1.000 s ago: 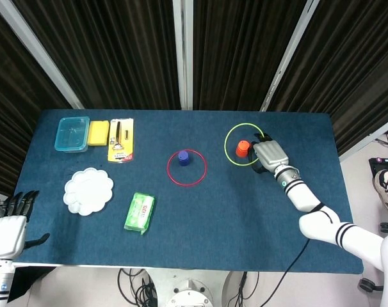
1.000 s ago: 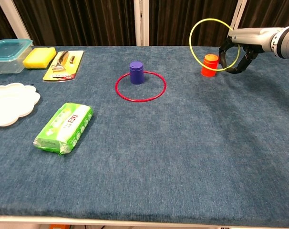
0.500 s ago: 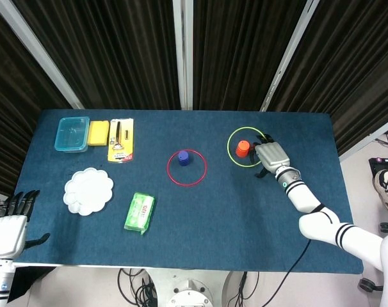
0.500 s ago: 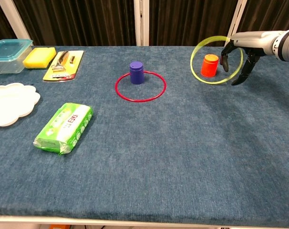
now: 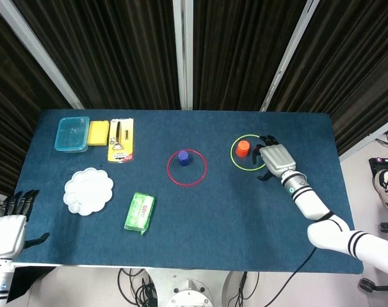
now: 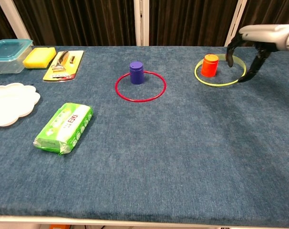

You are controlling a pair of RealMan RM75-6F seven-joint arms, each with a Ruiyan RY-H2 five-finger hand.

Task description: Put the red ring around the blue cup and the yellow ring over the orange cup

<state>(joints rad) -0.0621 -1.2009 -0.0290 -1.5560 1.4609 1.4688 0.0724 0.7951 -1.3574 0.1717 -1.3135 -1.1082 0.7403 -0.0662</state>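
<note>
Yellow ring (image 6: 220, 75) flat around orange cup (image 6: 210, 65), right robot hand (image 6: 253, 46) spread, seemingly holding nothing

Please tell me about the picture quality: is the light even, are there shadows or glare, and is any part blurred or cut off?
Head view: even light, no glare on the blue table; sharp, small objects; the left hand sits at the frame's corner. Chest view: soft light, faint shadows under the orange cup; the right hand is cut by the right edge.

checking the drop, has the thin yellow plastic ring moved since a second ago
Yes. The thin yellow plastic ring has dropped from tilted in the air to flat on the table, around the small orange cup.
</note>
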